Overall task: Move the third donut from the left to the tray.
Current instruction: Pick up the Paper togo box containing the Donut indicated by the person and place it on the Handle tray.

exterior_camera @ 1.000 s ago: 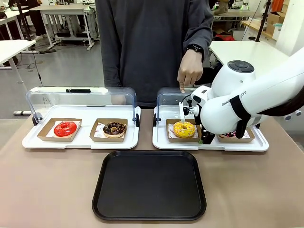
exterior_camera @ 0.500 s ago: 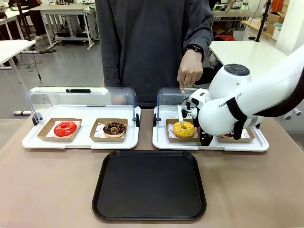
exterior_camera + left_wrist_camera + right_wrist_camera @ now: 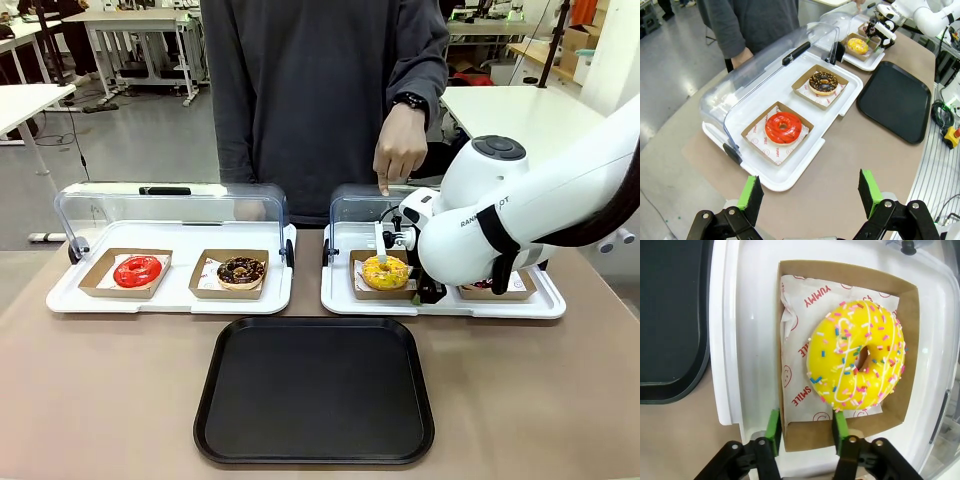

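The third donut (image 3: pixel 855 355), yellow-iced with coloured sprinkles, lies in its brown cardboard holder (image 3: pixel 800 275) on a white tray. My right gripper (image 3: pixel 806 430) is closing and low at the holder's near corner. One green pad (image 3: pixel 772 426) is outside the cardboard and the other (image 3: pixel 840 426) is at its near wall, neither touching the donut. From the front, the donut (image 3: pixel 385 271) sits just left of my right arm (image 3: pixel 480 235). The black tray (image 3: pixel 315 390) lies bare in front. My left gripper (image 3: pixel 810 189) hangs open above the table's left end.
A person's hand (image 3: pixel 400 150) points down at the clear lid (image 3: pixel 352 205) behind the yellow donut. The left white tray (image 3: pixel 170 300) holds a red donut (image 3: pixel 137 270) and a chocolate donut (image 3: pixel 241 270). Another holder (image 3: pixel 490 290) sits partly behind my right arm.
My right arm has shifted left and down toward the yellow donut's holder, then nearly stopped. The person's hand and the donuts have not moved.
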`<action>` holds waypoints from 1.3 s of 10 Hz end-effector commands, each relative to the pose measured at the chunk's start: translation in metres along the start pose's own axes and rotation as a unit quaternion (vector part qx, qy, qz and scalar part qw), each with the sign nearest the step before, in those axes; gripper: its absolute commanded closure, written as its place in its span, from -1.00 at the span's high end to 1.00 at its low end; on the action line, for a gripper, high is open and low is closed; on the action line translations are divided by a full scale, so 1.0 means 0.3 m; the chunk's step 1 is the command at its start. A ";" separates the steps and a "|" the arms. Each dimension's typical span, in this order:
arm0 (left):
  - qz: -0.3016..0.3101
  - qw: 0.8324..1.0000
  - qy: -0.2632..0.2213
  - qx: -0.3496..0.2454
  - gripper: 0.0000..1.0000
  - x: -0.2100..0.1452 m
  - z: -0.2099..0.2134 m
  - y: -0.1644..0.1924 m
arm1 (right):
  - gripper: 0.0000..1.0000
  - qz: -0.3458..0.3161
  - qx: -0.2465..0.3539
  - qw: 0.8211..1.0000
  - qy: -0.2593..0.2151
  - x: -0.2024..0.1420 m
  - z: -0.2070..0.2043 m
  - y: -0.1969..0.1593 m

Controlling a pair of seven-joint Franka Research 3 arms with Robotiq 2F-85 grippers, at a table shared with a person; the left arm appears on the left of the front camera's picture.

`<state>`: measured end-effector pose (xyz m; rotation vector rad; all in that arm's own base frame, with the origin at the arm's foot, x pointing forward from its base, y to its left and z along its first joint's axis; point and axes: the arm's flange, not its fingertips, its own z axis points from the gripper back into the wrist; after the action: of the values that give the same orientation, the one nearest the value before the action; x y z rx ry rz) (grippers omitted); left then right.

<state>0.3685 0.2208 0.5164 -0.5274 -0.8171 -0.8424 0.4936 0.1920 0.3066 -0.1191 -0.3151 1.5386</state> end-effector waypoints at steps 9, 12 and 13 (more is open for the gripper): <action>-0.003 1.000 -0.006 -0.002 1.00 0.006 0.004 -0.005 | -1.00 0.008 0.011 1.000 0.003 0.000 0.008 -0.028; -0.003 1.000 -0.006 -0.002 1.00 0.006 0.004 -0.005 | -1.00 -0.015 -0.014 1.000 -0.016 -0.003 0.130 -0.018; -0.003 1.000 -0.006 -0.002 1.00 0.006 0.004 -0.005 | -1.00 -0.011 -0.027 1.000 -0.011 0.006 0.187 -0.006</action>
<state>0.3685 0.2208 0.5164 -0.5274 -0.8171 -0.8424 0.4938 0.1918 0.3418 -0.1377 -0.3535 1.5230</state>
